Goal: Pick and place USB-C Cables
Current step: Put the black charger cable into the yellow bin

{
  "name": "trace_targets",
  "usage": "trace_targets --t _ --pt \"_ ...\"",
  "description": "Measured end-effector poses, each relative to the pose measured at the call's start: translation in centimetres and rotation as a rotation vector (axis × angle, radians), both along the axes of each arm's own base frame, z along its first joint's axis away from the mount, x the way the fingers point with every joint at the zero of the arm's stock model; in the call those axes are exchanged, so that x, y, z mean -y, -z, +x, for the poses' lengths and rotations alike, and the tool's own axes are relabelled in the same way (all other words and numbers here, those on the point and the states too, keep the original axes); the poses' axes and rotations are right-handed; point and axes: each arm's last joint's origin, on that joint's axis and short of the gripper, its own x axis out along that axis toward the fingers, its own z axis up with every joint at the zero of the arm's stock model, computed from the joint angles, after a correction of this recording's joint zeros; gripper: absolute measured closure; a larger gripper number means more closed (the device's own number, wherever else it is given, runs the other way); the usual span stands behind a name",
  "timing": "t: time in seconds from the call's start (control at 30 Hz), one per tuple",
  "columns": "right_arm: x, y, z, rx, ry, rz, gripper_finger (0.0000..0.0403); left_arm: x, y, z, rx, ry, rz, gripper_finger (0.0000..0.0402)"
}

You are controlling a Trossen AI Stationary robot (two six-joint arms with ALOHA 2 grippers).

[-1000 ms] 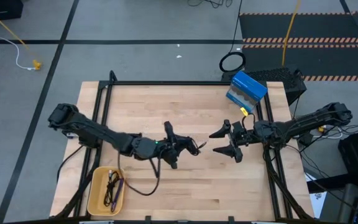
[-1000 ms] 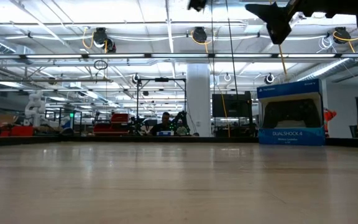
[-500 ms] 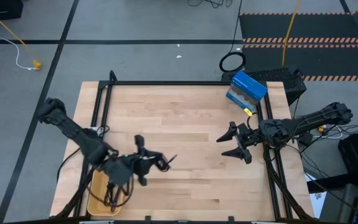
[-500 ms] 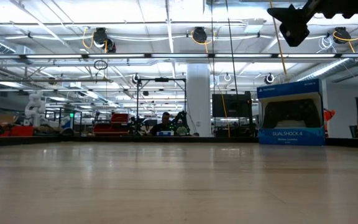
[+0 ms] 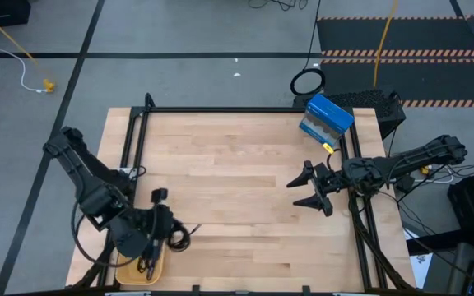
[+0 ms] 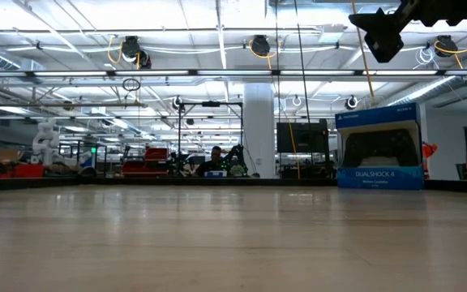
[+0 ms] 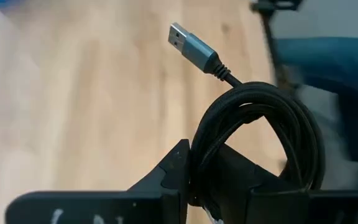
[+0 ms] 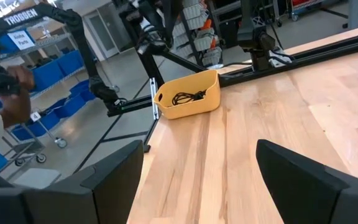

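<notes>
Carrying phase: left gripper (image 7: 216, 186) clamped on black USB-A cable (image 7: 260, 143), yellow bin (image 5: 130, 265) just beneath; next, release (right gripper (image 5: 311, 187) spread, idle).

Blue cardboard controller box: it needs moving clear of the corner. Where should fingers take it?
Pinch the blue cardboard controller box across its narrow depth, coming down from above: it stands upright, its broad front faces the low camera, and its top edge is free.

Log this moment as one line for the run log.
left gripper: shut on black cable, beside yellow bin | right gripper: open, idle at table's right | bin: holds cables
</notes>
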Motion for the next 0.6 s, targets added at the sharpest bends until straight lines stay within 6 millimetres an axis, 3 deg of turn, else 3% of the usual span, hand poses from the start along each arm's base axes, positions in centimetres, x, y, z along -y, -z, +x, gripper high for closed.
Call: trace_targets --t 0.23,0.4,0.6 --pt "0.0 0.2 0.0 -0.019 -0.003 -0.023 0.0096 0.2 0.1 -2.0 -0.326 -0.06 -0.248 0.0341" --pt "0.0 0.3 0.0 -0.021 -0.003 -0.023 0.0096 0.0 0.7 -3.8 -0.591 -0.212 -0.325 0.0341" --pt "0.0 0.3 0.0 -0.021 -0.003 -0.024 0.0096 0.2 0.9 -5.1 -0.68 -0.348 -0.343 0.0341"
